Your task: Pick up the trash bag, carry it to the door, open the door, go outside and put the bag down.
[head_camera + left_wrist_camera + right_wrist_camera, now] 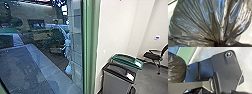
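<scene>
Dark, shiny plastic of the trash bag (199,25) spreads across the left wrist view. Its folds run together into a tight bunch where my left gripper (218,44) is shut on it. In the right wrist view the rounded side of the trash bag (176,68) bulges beside my robot's own dark plate, with no contact that I can make out. How my right gripper stands cannot be told. The head view has a large glass pane (37,62) edged by a green frame (90,47); whether it is the door I cannot tell.
Right of the green frame, a grey bin with a black top (120,72) stands against the white wall (117,27), beside a green-topped bin (127,60). A dark chair (156,55) is farther right. Paving (47,70) and a pale, unclear shape show in the glass.
</scene>
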You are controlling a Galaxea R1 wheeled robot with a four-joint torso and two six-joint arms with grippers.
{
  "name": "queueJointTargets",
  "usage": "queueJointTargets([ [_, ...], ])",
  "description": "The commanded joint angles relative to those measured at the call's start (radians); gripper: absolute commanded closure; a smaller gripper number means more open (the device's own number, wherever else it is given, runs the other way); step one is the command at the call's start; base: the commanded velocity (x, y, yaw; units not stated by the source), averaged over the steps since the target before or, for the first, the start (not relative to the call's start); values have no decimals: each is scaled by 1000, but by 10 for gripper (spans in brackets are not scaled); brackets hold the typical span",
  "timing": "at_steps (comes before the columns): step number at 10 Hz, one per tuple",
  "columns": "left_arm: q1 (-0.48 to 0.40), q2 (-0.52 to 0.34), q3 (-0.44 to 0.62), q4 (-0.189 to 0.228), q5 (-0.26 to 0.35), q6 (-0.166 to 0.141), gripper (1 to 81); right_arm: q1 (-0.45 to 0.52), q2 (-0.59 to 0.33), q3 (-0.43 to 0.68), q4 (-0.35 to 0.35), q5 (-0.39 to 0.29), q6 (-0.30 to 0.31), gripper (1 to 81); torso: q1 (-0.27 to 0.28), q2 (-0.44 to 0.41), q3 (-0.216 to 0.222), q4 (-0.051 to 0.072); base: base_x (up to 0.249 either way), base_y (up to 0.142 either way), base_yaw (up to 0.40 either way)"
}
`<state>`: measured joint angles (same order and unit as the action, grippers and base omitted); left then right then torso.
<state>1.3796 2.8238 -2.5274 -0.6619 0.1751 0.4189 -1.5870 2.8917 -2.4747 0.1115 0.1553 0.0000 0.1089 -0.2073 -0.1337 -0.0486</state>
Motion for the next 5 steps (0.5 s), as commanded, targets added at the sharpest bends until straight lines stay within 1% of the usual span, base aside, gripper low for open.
queueJointTargets([
  [1,-60,-12,4,-2,78,4,811,40,-3,7,-7,-56,-3,10,0,0,0,0,0,0,0],
  [5,-58,-9,4,-2,76,4,811,40,-3,7,-7,-56,-3,10,0,0,0,0,0,0,0],
])
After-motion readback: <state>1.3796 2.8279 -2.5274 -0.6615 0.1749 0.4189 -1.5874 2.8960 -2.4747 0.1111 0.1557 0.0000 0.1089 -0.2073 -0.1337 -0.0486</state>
